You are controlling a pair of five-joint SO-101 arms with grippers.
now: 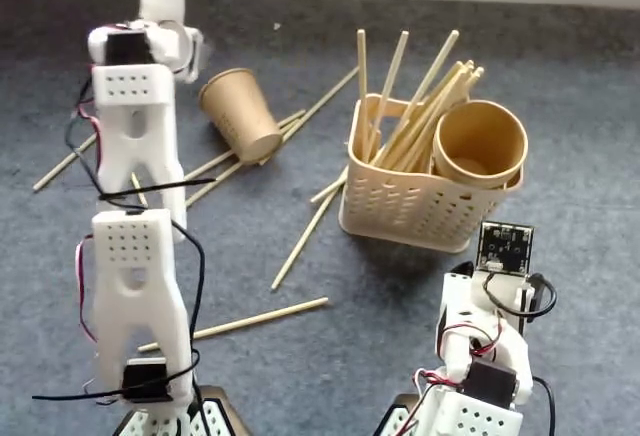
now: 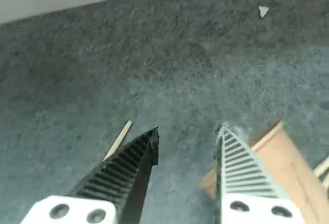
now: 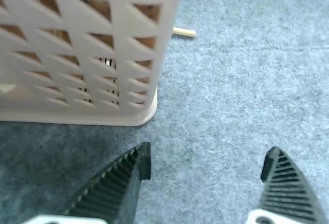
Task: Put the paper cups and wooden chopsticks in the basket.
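A brown paper cup (image 1: 240, 114) lies on its side on the grey carpet, across several loose wooden chopsticks (image 1: 250, 151). My left gripper (image 2: 187, 134) is open just left of it at the far left; the cup (image 2: 280, 157) sits outside the pale finger (image 2: 234, 162), and nothing is between the fingers. The cream basket (image 1: 400, 206) at the right holds a second paper cup (image 1: 480, 144) and several upright chopsticks (image 1: 420, 106). My right gripper (image 3: 208, 165) stands open and empty on the near side of the basket's corner (image 3: 139, 112).
More chopsticks lie loose on the carpet: one near the front (image 1: 235, 321), one slanting toward the basket (image 1: 305, 236), one at the far left (image 1: 65, 163). A chopstick tip (image 2: 119, 137) shows by the dark finger. The carpet ends at a pale wall behind.
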